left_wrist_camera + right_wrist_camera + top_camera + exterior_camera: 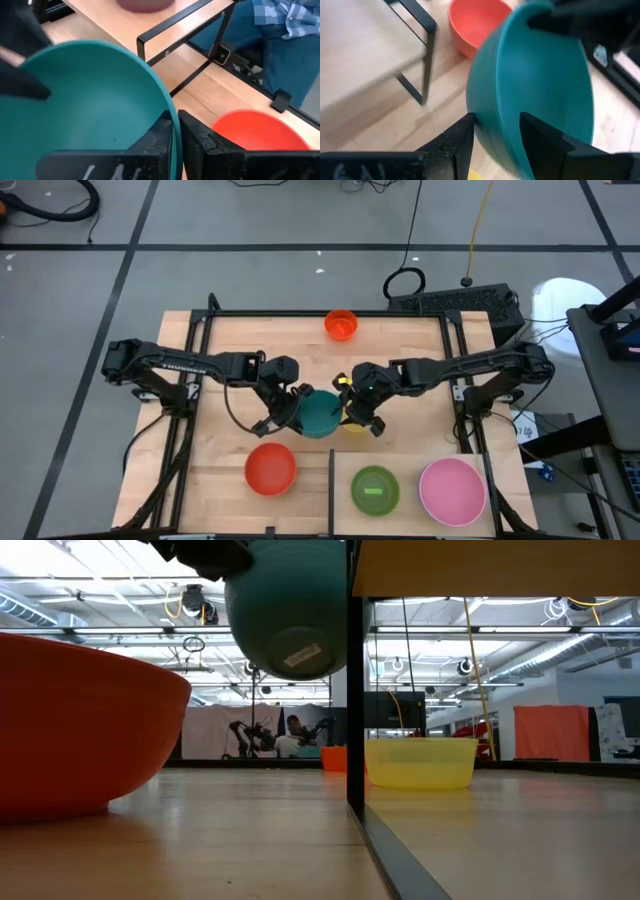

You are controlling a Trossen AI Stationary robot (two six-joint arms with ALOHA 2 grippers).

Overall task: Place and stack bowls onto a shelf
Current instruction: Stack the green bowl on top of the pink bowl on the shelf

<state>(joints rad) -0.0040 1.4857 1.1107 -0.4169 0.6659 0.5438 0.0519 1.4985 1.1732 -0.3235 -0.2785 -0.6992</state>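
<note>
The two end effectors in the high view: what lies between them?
The teal bowl lies between the left end effector and the right end effector.

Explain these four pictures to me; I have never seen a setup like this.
Two dark robot arms work at a wooden table. One picture looks straight down, one looks level across the tabletop, and two come from cameras on the arms' wrists. The left gripper pinches the rim of a teal bowl held above the table. The right gripper has its fingers apart around the opposite rim. On the table stand a red bowl, an orange bowl and a yellow bowl; on the raised shelf stand a green bowl and a pink bowl.
</note>
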